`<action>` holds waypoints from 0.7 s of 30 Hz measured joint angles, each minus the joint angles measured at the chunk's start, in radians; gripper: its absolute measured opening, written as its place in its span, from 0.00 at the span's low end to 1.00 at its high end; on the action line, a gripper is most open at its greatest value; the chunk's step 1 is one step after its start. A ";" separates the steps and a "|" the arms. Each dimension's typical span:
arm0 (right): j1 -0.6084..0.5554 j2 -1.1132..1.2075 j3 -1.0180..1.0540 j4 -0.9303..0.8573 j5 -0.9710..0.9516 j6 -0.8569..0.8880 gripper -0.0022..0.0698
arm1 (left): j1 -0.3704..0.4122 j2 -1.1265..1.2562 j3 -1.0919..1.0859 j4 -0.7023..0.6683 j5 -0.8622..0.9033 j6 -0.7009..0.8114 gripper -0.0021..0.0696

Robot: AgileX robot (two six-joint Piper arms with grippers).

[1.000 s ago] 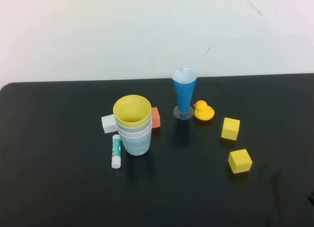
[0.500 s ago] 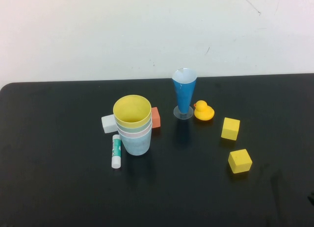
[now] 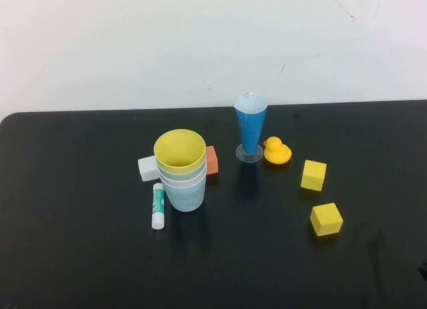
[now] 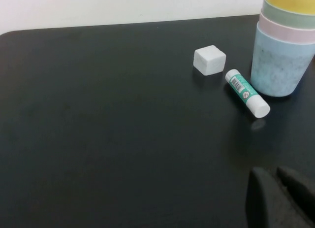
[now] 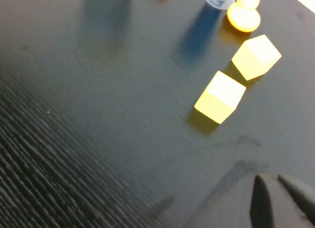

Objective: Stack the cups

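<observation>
High view: four pastel plastic cups [image 3: 181, 170] nested upright; left gripper [image 4: 283, 198] nearer, right gripper [image 5: 283, 201] far, both fingers clenched empty.

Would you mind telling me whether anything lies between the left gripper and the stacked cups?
Yes: the glue stick lies on the table beside the cups, on the left gripper's side. The right gripper is over by the yellow blocks.
</observation>
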 joint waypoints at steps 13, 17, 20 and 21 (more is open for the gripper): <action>0.000 0.000 0.000 0.000 0.000 0.000 0.03 | 0.000 -0.002 0.000 0.000 0.002 0.012 0.03; 0.000 0.000 0.000 0.000 0.000 0.000 0.03 | 0.000 -0.002 0.000 0.000 0.004 0.013 0.03; 0.000 0.000 0.000 0.000 0.000 -0.002 0.03 | 0.000 -0.002 0.000 0.000 0.004 0.010 0.03; 0.000 0.000 0.000 0.000 0.000 -0.002 0.03 | 0.000 -0.002 0.000 0.000 0.004 0.005 0.03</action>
